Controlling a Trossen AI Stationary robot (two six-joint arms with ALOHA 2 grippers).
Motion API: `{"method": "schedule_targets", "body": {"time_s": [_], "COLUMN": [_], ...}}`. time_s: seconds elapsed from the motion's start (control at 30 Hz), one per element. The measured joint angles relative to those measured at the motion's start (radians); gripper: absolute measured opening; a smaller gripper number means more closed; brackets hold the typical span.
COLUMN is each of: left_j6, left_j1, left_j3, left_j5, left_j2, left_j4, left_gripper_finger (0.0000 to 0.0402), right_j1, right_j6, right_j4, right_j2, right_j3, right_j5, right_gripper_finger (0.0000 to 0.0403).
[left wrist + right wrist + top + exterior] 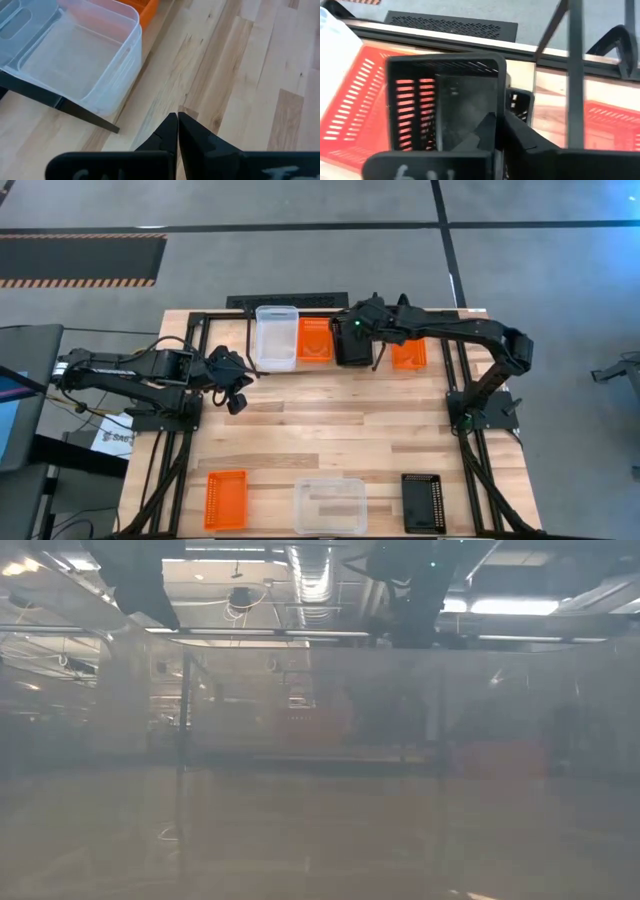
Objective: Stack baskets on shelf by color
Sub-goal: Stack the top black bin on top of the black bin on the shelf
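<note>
I have the right gripper (363, 325) at the bench's far edge, over the shelf (230, 302); its fingers pinch the wall of a black basket (445, 102), which sits between 2 orange baskets (314, 340) there. A clear basket (276, 337) stands at the shelf's left end. Left gripper (177, 125) hovers near the left edge, jaws clenched, empty. Along the near edge: 1 orange tray (225, 499), 1 clear tray (329, 505), 1 black tray (424, 502).

The low view is a grey blur; nothing on the table can be made out there. In the right wrist view, the black basket (445, 107) hides part of the orange basket (355, 110) behind it.
</note>
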Motion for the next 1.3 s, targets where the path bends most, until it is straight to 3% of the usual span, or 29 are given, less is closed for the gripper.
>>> {"method": "schedule_targets", "body": {"time_s": [0.3,0.53,0.7,0.87,1.0,1.2,1.3], "left_j6": [0.0,0.0,-0.001,-0.001,-0.001,-0.001,-0.002], "left_j1": [0.0,0.0,0.0,0.0,0.0,0.0,0.0], "left_j3": [0.0,0.0,0.0,0.0,0.0,0.0,0.0], "left_j5": [0.0,0.0,0.008,0.009,0.009,0.01,0.01], "left_j2": [0.0,0.0,0.0,0.0,0.0,0.0,0.0], "left_j4": [0.0,0.001,0.001,0.001,0.001,0.002,0.002], "left_gripper_finger": [0.0,0.0,0.0,0.0,0.0,0.0,0.0], "right_j1": [0.001,0.002,0.032,0.146,0.246,0.305,0.3], "right_j6": [-0.001,0.0,-0.067,-0.172,-0.187,-0.158,-0.18], "right_j4": [0.001,0.013,0.018,-0.022,-0.182,-0.272,-0.251], "right_j2": [-0.006,-0.022,-0.045,-0.036,-0.009,0.034,0.065], "right_j3": [0.0,0.0,0.034,0.041,0.039,0.043,0.039], "right_j5": [0.0,-0.029,-0.259,-0.415,-0.358,-0.212,-0.204], "right_gripper_finger": [0.01,0.0125,0.0112,0.006,0.001,0.0006,0.0005]}}
